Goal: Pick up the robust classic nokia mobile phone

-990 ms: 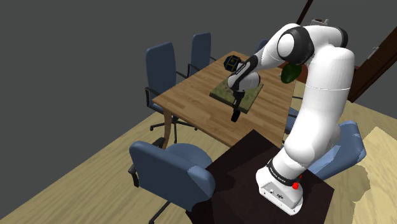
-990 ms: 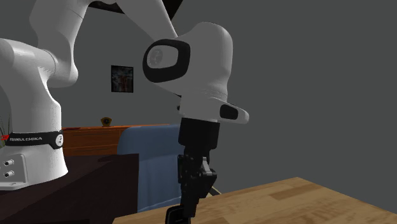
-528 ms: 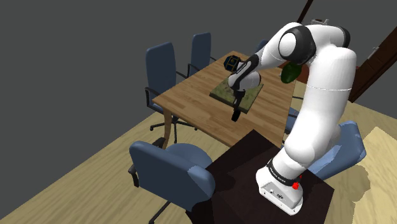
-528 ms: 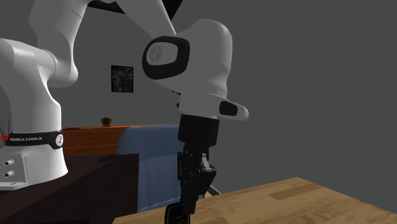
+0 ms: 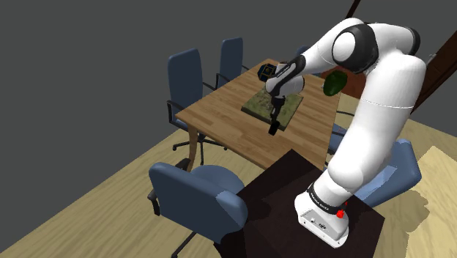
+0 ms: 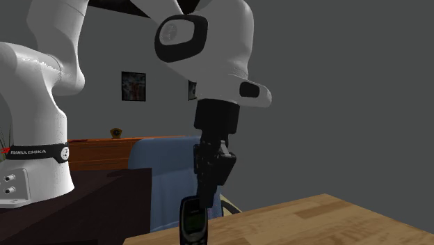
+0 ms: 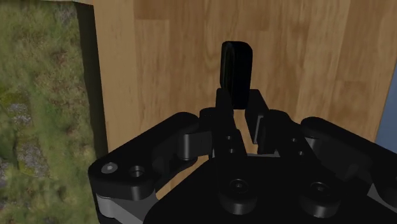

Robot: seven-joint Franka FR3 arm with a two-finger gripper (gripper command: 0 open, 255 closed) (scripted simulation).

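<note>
Arm (image 5: 375,110) comes first by bulk: white, rising from its dark stand (image 5: 271,194) at the lower right of the shoulder view and bending toward the upper middle, so that the wrist hangs straight down over the work. Next is the wooden table (image 5: 220,121), running across the middle of that frame, with blue office chairs (image 5: 196,192) around it, one at the lower left and two more at the upper left. On the table's far part lies a square, mossy green mat (image 5: 256,105). The hand hangs at the mat's near edge, and the wrist view agrees: the mat lies off to one side of the fingers, with plain boards beneath them.

The black gripper (image 6: 199,204) points downward, and its fingers (image 7: 222,105) are clamped on the phone (image 6: 193,221), a dark handset with a small pale screen and a keypad. It hangs upright below the hand at the bottom middle of the second exterior view, its lower end cut off by the frame edge. In the wrist view it shows edge-on, a thin black bar apparently pinched across its flat faces near the upper end. That grip looks sensible: squeezing the broad faces gives the pads the most contact and lets the weight hang in line with the fingers rather than twist out. I judge the phone to be off the table and the pick nearly done, though the gap beneath it is hidden.
</note>
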